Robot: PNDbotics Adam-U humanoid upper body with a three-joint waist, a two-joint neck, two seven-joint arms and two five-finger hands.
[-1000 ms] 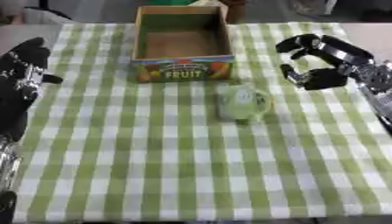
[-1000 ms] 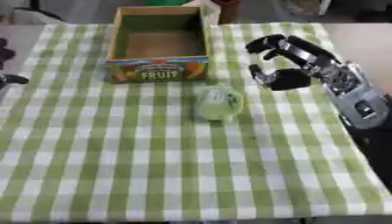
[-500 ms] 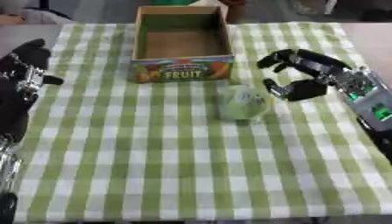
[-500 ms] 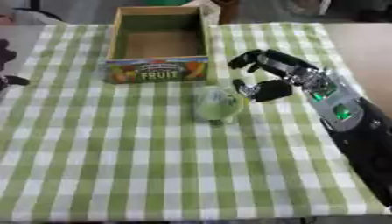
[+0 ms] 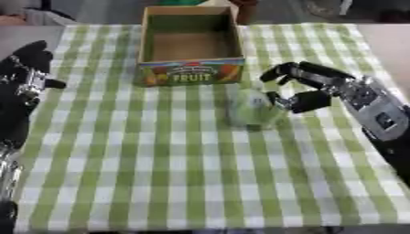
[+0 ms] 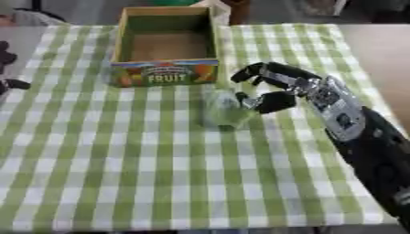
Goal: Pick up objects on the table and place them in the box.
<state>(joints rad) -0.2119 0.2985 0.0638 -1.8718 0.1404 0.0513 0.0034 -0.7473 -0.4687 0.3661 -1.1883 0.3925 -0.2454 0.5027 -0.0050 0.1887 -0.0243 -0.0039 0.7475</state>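
Cloth: green-and-white checked tablecloth [image 5: 160, 173] over the table; its near edge shows just above the bottom of both views.
Box: cardboard fruit box [image 5: 191, 73] at the far middle of the cloth, open top, "FRUIT" printed on the near wall; only its bare floor shows inside.
Object: pale green rounded thing [image 5: 252, 109] on the cloth, just nearer than the box's right front corner; blurred, so its kind is hard to make out.
Right hand: right hand [image 5: 320, 89] at the object's right side, fingers curved over, thumb low, spread apart with the object at the gap; thumb tip looks to touch it, contact unclear.
Left hand: left hand [image 5: 28, 75] at the left edge, partly cut off; fingers look straight and relaxed, holding nothing.
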